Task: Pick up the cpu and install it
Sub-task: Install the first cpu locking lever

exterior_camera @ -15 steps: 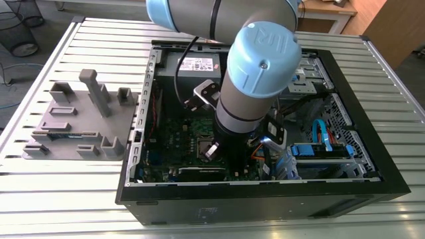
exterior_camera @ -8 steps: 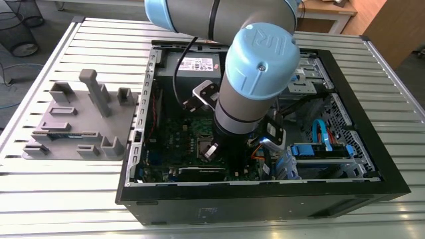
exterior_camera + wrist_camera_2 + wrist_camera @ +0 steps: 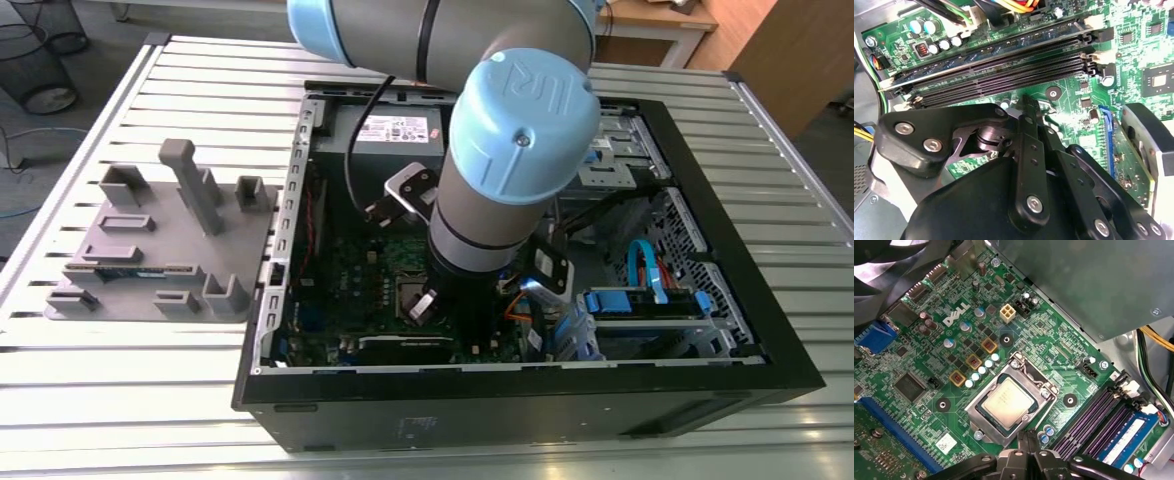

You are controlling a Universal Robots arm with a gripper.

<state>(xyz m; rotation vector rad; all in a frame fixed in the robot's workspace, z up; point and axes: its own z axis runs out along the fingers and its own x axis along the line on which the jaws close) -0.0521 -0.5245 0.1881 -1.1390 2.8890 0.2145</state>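
An open computer case lies on its side on a slatted metal worktop. A grey parts holder sits beside the case, at the exterior view's left. The robot arm reaches down into the case, over the green motherboard. In the first wrist view the cpu, a small silvery square, lies flat inside the metal frame of its socket, near the dark memory slots. The end effector hovers just beside the socket's edge, its fingers clenched together with nothing between them. Judging from this, pick-up and placement are done, as the chip looks seated. Whether the socket's latch is locked cannot be told.
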